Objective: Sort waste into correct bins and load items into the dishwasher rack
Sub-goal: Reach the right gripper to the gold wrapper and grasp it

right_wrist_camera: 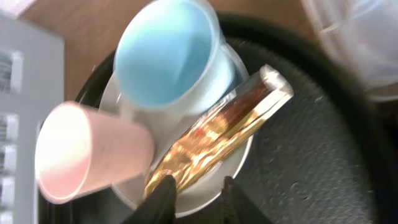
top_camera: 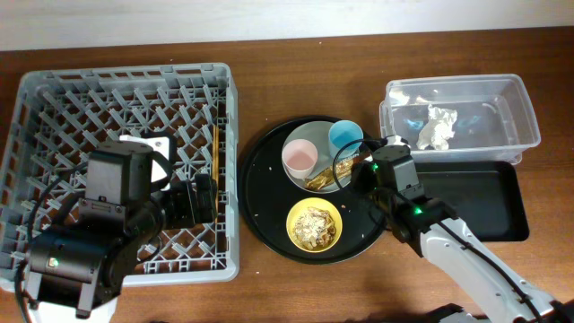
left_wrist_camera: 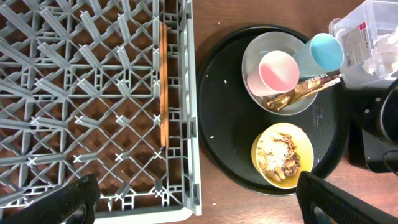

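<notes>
The rack (top_camera: 126,74) fills the left of the table, with the left claw (left_wrist_camera: 196,186) hanging over it. That claw is spread wide and holds nothing. The chopsticks (left_wrist_camera: 163,81) already lie in the rack along its wall next to the round tray (top_camera: 265,197).

To the right of that tray stand the tub (top_camera: 529,117), with the napkin (top_camera: 438,126) inside, and the black tray (top_camera: 484,206) just in front of it. On the round tray sit the plate (top_camera: 314,133) and the bowl (top_camera: 289,222) of scraps (top_camera: 314,224).

The pink cup (top_camera: 299,160), blue cup (top_camera: 345,136) and wrapper (top_camera: 325,178) all rest on the plate. The wrapper is what the coming move seems to turn on, and the right arm is much the nearer; the left is well apart.

In the right wrist view the right claw (right_wrist_camera: 196,196) is low over the plate's edge. Its fingers (right_wrist_camera: 160,196) are a narrow gap apart, and bare plate shows between them, so it does not appear to hold anything yet.

The wrapper lies straight ahead of this claw. Its long axis runs diagonally away from the fingers, its near end just beside one fingertip and its far end against the blue cup. The pink cup stands upright, close along the wrapper's near end. A clean pinch likely has to take that near end without catching the pink cup.

A white label (left_wrist_camera: 362,38) on the tub carries print too small to read. No other writing is legible.
</notes>
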